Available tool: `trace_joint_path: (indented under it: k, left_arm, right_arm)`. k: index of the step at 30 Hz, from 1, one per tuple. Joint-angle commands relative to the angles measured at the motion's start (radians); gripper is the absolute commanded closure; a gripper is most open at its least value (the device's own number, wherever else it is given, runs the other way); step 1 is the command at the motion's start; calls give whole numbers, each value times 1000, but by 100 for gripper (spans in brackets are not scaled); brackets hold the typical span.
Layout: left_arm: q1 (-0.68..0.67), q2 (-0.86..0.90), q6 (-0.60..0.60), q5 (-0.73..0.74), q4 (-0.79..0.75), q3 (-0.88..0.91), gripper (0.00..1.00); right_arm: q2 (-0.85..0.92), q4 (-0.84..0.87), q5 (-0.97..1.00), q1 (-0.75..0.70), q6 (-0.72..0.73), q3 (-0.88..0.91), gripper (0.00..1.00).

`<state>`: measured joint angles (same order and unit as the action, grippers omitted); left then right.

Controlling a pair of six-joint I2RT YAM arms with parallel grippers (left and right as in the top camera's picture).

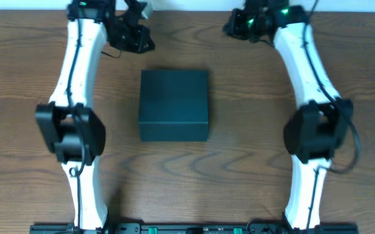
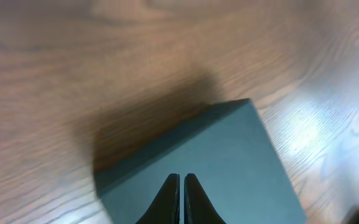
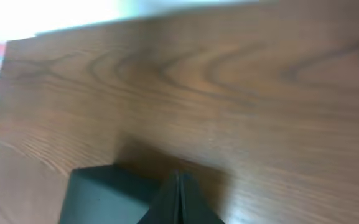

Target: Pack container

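Left gripper (image 2: 181,180) first: fingers pinched tight together, nothing between them, hanging in the air off the far left corner of the container (image 1: 174,105). Right gripper (image 3: 179,177) is the mirror of it, clenched on nothing, off the far right corner and clear of the box too. Both wrist cameras look past the closed fingertips down onto that dark teal-black box.

Moving outward: the container sits square in the middle of the table (image 1: 239,156), between my two arms, lid (image 1: 174,91) down flat as far as the overhead view shows. Both wrist views are soft, so I can't make out which edge carries the hinge or where the flap's seam runs. Nothing to go inside it is in view, so my read is that packing hasn't begun and getting the lid up comes first.

Now the worries. With fingers shut I can only prod, and a light cardboard box on smooth wood would likely skate away or spin under a one-sided nudge. Picking the wrong edge means prying at the hinge and creasing the card. Coming down too hard could dent the lid. And with both arms aimed at the same small box, my wrists could clash over it if they close in together.
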<state>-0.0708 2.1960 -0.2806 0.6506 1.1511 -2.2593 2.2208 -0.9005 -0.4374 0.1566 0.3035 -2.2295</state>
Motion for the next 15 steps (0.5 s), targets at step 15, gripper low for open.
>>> trace_joint_path:
  k: [15]
  left_arm:
    - [11,-233,-163,-48,118,-3,94]
  right_arm:
    - [-322,-519,299,230,-322,-9,98]
